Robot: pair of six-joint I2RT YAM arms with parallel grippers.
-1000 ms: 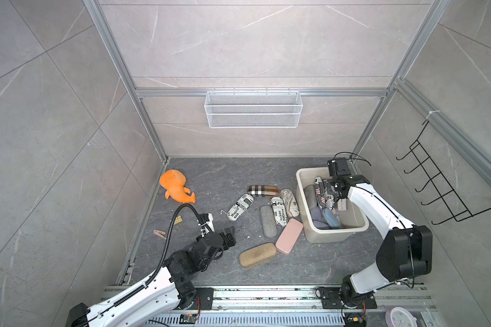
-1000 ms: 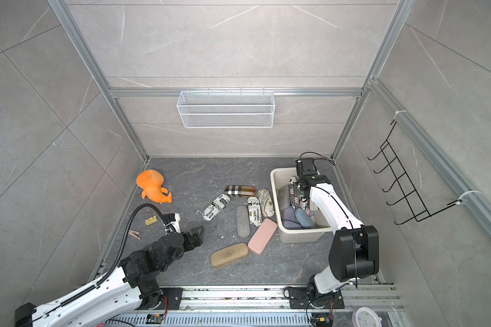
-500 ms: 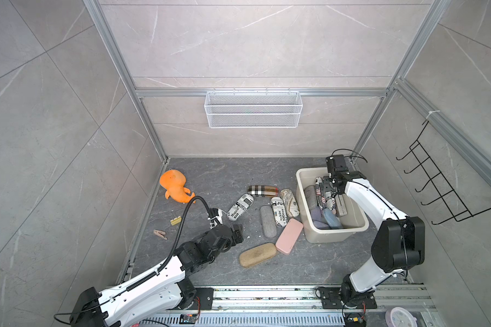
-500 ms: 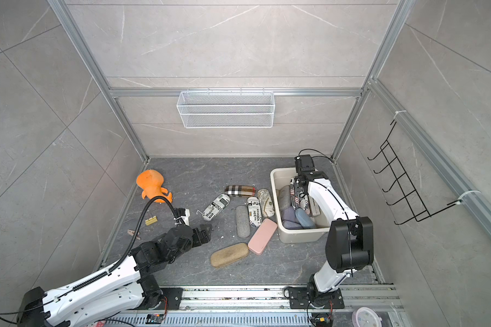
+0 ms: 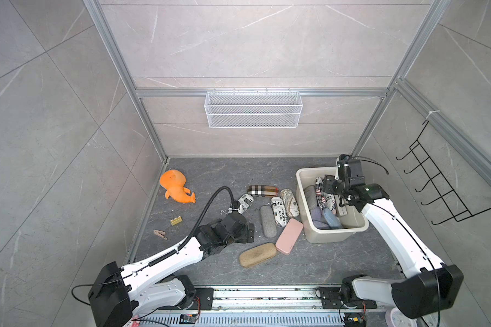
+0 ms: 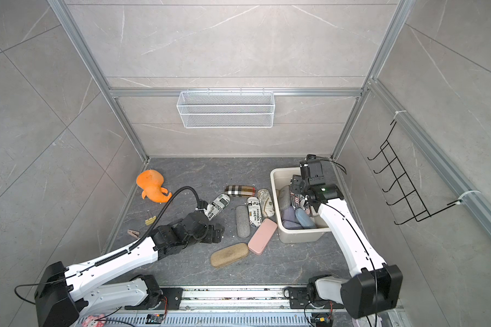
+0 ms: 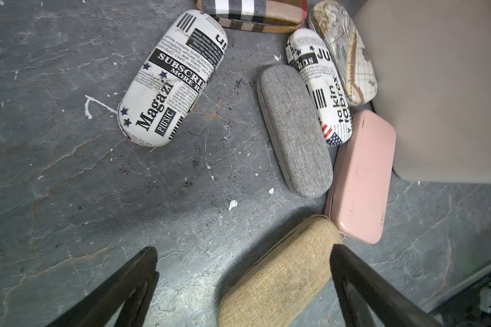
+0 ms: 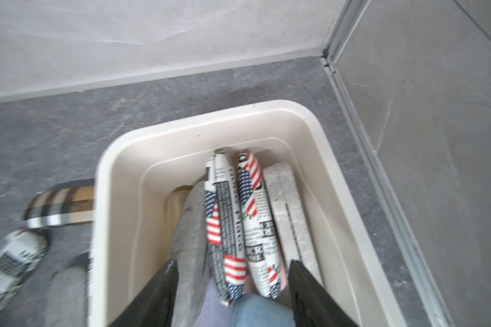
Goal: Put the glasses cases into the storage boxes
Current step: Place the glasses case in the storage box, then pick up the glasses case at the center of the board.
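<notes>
Your right fingers [image 8: 165, 283] apart and clasping nothing above the cream tub [image 8: 116, 158], newsprint cases [image 8: 227, 226] on edge inside, your left fingers [image 7: 142, 271] wide, one end of the tan case [image 7: 278, 271] showing between them on the counter [image 7: 97, 198], grey case [image 7: 295, 130] and pink case [image 7: 360, 175] just beyond.

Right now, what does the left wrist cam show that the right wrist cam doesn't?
Left wrist only: tan case by the open left tool, pink case and map-print case, all on the floor. Right wrist only: inside of the beige tub below the open right tool, holding two flag-print cases on edge, a grey case, a pale case and a blue case. Both: the beige tub, the plaid case and a newsprint case on the floor.
</notes>
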